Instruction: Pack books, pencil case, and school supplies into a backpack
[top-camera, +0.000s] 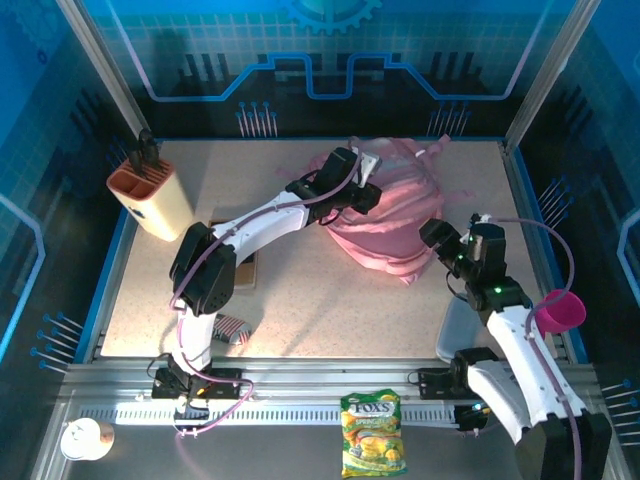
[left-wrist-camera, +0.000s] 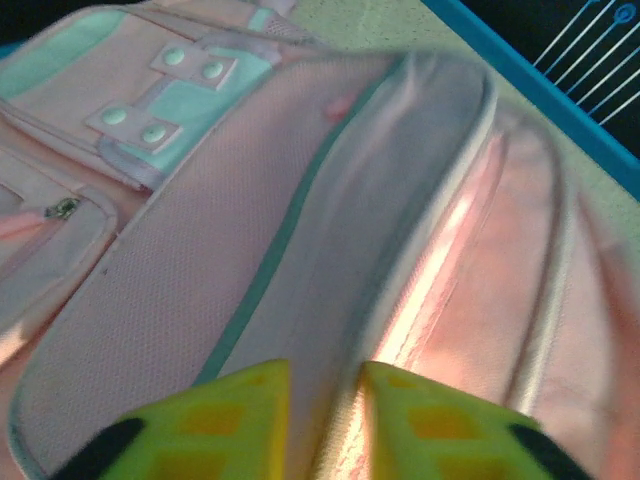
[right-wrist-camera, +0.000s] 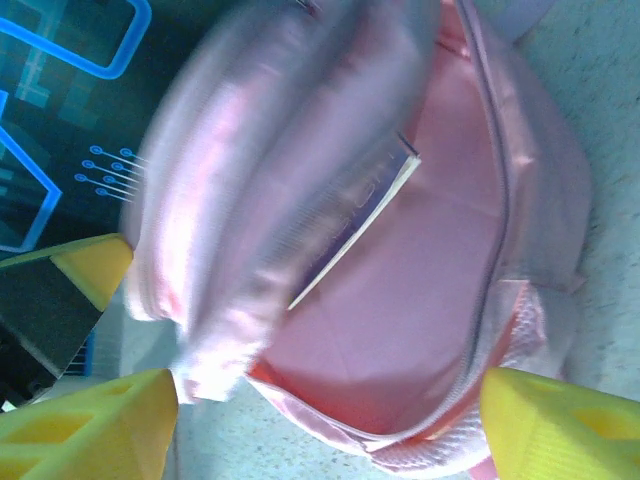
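Observation:
The pink backpack (top-camera: 390, 225) lies at the back middle of the table, its main mouth gaping toward the right arm. Inside it, a blue-purple book (right-wrist-camera: 372, 205) leans against the upper flap. My left gripper (top-camera: 366, 190) sits on the bag's top; its fingers (left-wrist-camera: 327, 372) stand slightly open with the flap's zip seam running under the gap. In front of the mouth (right-wrist-camera: 400, 330) my right gripper (right-wrist-camera: 325, 440) is wide open and holds nothing. A dark book (top-camera: 244, 268) lies partly under the left arm. The striped pencil case (top-camera: 233, 328) rests by that arm's base.
A beige holder with an orange top (top-camera: 150, 195) stands at the back left. A pink cup (top-camera: 560, 310) and a grey tray (top-camera: 452, 335) are on the right. A yellow sweets bag (top-camera: 372, 432) and a small white round thing (top-camera: 84, 438) lie in front of the front rail.

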